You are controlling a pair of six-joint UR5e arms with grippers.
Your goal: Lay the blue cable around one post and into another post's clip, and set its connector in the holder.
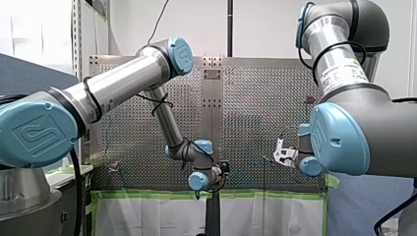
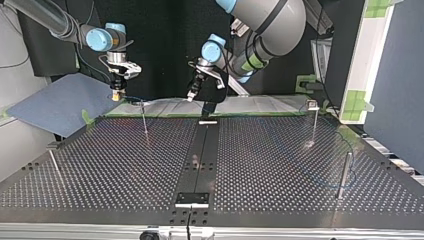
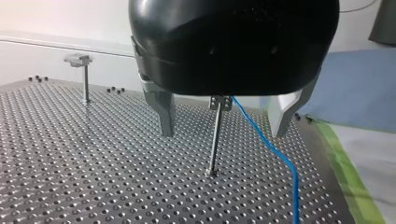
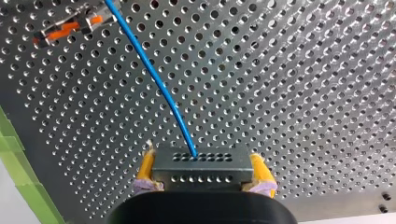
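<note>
Perforated metal table (image 4: 303,93), right tool (image 4: 203,179) clamped on boxy connector (image 4: 201,161), left tool (image 3: 222,132) spread, thin blue cable (image 4: 159,79)

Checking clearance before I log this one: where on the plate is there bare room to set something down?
Bare plate lies between the cabled post and the centre strip, and from that strip to the clip post. Crowded: the far edge, where my right claw holds the connector on the blue cable.
</note>
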